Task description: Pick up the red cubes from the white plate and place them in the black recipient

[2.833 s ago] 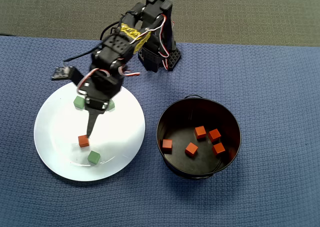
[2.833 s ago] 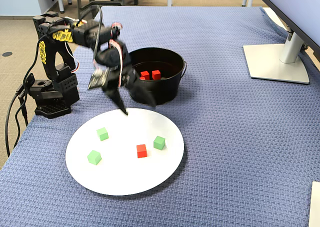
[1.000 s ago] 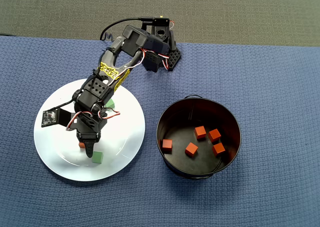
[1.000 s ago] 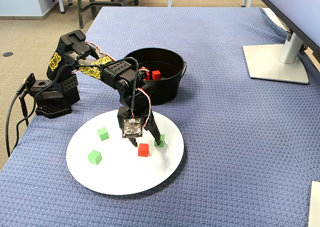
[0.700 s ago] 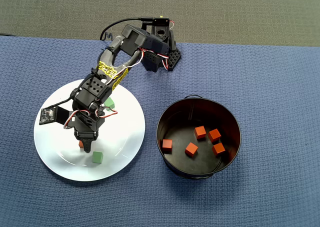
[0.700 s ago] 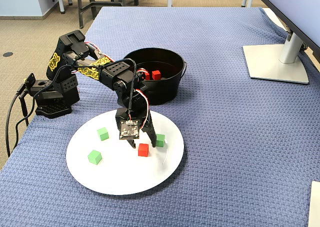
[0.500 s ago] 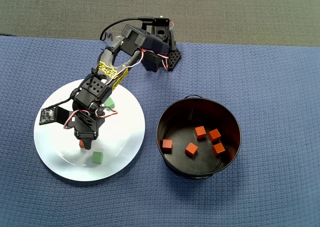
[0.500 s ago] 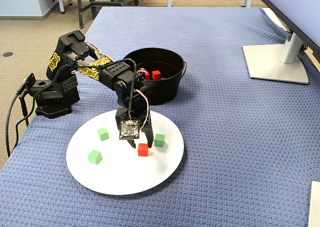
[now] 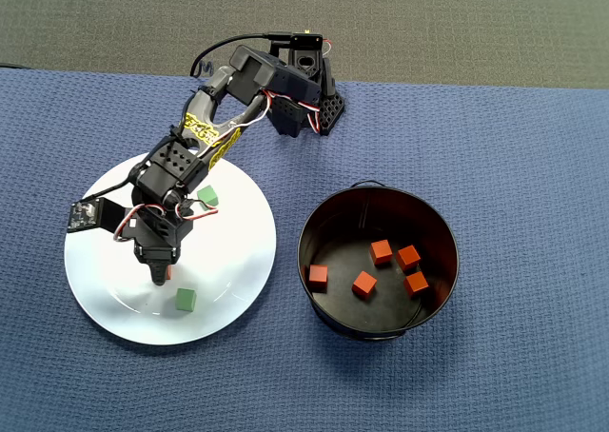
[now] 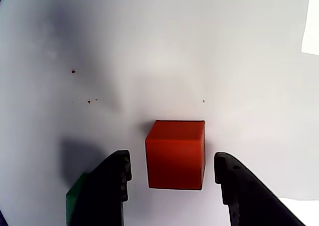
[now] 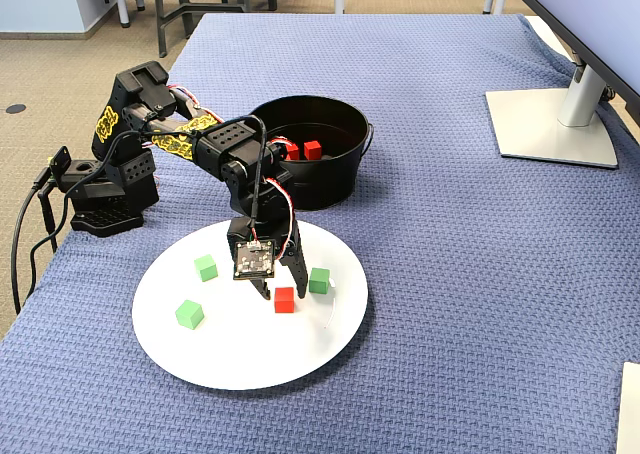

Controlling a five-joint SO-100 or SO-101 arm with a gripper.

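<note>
i have the gripper (image 10: 169,169) down over the white plate (image 11: 230,359), its two black fingers (image 10: 115,178) spread apart with one red cube (image 10: 175,154) sitting between them. in the wrist view there is a thin gap of white on each side of the cube, so the fingers straddle it without touching. the cube rests flat on the plate, near the plate's middle in the fixed view, where it shows just below the fingertips (image 11: 284,300). in the overhead view i see only a sliver of it under the gripper (image 9: 161,278).

three green cubes share the plate: one just beside the red cube (image 11: 319,280), one near the plate's left edge (image 11: 188,314), and one toward the arm's base (image 11: 206,267).

four red cubes (image 9: 382,251) lie on the recipient's floor, a fifth against its wall.
</note>
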